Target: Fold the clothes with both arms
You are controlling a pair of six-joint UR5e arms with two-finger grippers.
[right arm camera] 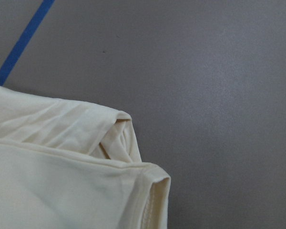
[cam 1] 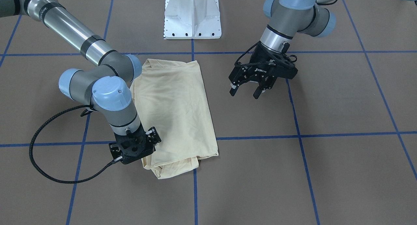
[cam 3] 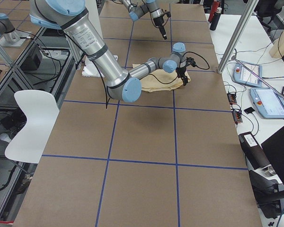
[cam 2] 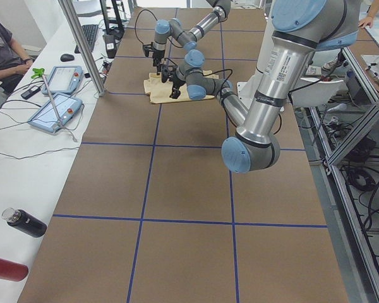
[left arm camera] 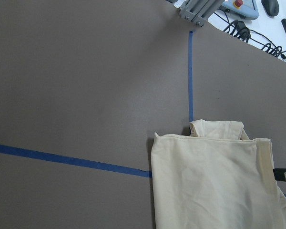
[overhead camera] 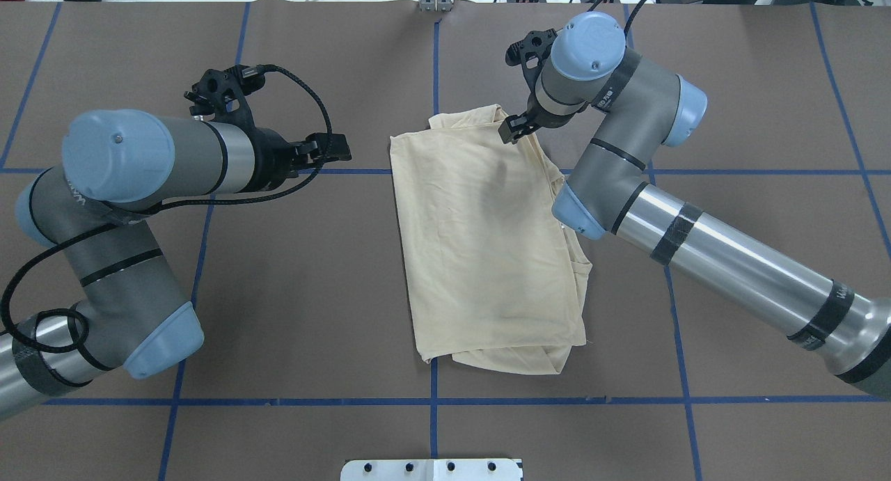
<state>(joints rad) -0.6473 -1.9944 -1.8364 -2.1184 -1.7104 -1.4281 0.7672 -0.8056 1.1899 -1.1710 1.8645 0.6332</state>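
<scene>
A wide table covered in matte brown sheeting is divided into large squares by blue tape lines. A white pedestal base is bolted at the middle of the robot's near edge.

A pale cream T-shirt lies at the table's centre, folded into a long rectangle running from near to far. Its left edge is one clean, straight fold. Along its right and near edges, lower layers poke out unevenly.

The left gripper hangs above bare table well to the left of the shirt, its fingers spread apart and holding nothing. The right gripper is down at the shirt's far right corner. Its fingertips are not pinching the cloth. The right arm's forearm crosses above the shirt's right edge.

Bare brown surface stretches away to the left and right of the shirt, out to both table ends.

Beyond the far edge runs a white bench with control tablets and cables. A person sits there. A white chair stands behind the robot.
</scene>
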